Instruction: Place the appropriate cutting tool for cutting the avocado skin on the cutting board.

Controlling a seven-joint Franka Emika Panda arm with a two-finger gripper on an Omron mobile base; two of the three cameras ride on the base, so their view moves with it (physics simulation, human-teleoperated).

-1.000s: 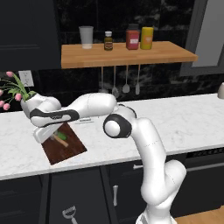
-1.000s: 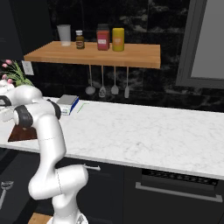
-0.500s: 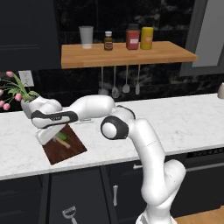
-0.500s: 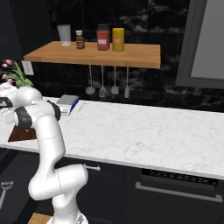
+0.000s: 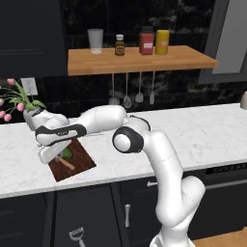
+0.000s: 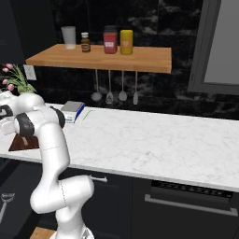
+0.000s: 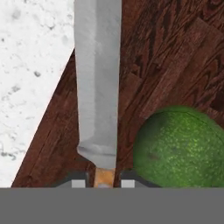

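marble counter (image 5: pixel 202 130) runs wide under the wall shelf (image 5: pixel 140 59) with its cup and jars; flowers (image 5: pixel 17 99) sit at the far left end. my arm reaches left and low across the counter, hand over the cutting board (image 5: pixel 82 161), dark reddish wood lying near the counter's front edge. from the right side the board (image 6: pixel 18 142) peeks out behind my own elbow. on the board, the avocado (image 5: pixel 66 153) sits just beside my hand; close up it is a round green lump (image 7: pixel 179 146) at the lower right, resting on the wood grain. the knife (image 7: pixel 97 87) is between my open fingers: both fingertips (image 7: pixel 78 182) flank the tan handle stub, with a gap on each side, blade running straight away from me along the line of my fingers. the handle also shows below my hand (image 5: pixel 65 164), over the board. blade passes over the board's edge, with the tip end out of frame, marble to its left, avocado just to the right of it, apart, not touching as far as i can tell. whether the blade already rests on the wood or hangs just above i cannot tell. judgement: next is drawing my hand away; long axis should stay over the board, clear of the fruit.
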